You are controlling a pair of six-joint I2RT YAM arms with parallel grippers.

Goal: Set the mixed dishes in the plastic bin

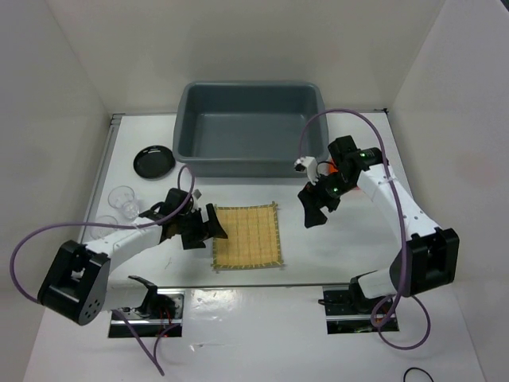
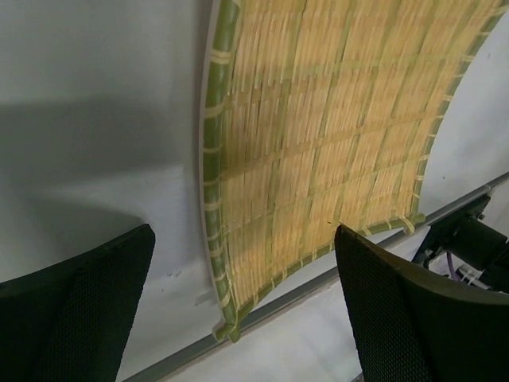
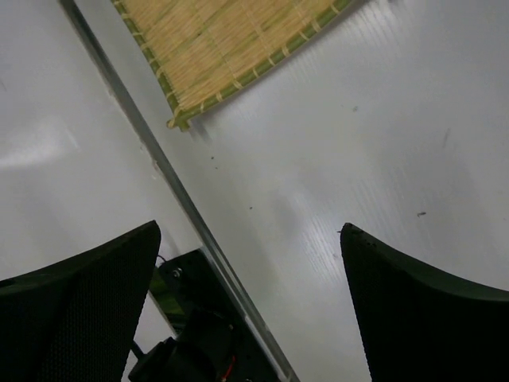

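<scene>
Two end effectors hung over a white counter (image 1: 334, 255). The left end effector (image 1: 203, 229) had its jaws spread wide, gripping nothing, with a yellow woven mat (image 1: 247, 236) lying flat just to its right. The right end effector (image 1: 316, 208) was also wide and held nothing, just right of the mat. A grey bin (image 1: 238, 163) stood beyond both. A black plate (image 1: 153, 161) and two glass cups (image 1: 122, 196) sat left of the left end effector.

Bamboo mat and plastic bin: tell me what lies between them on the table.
Nothing. In the top view the strip of white table between the bamboo mat and the plastic bin is bare.
</scene>
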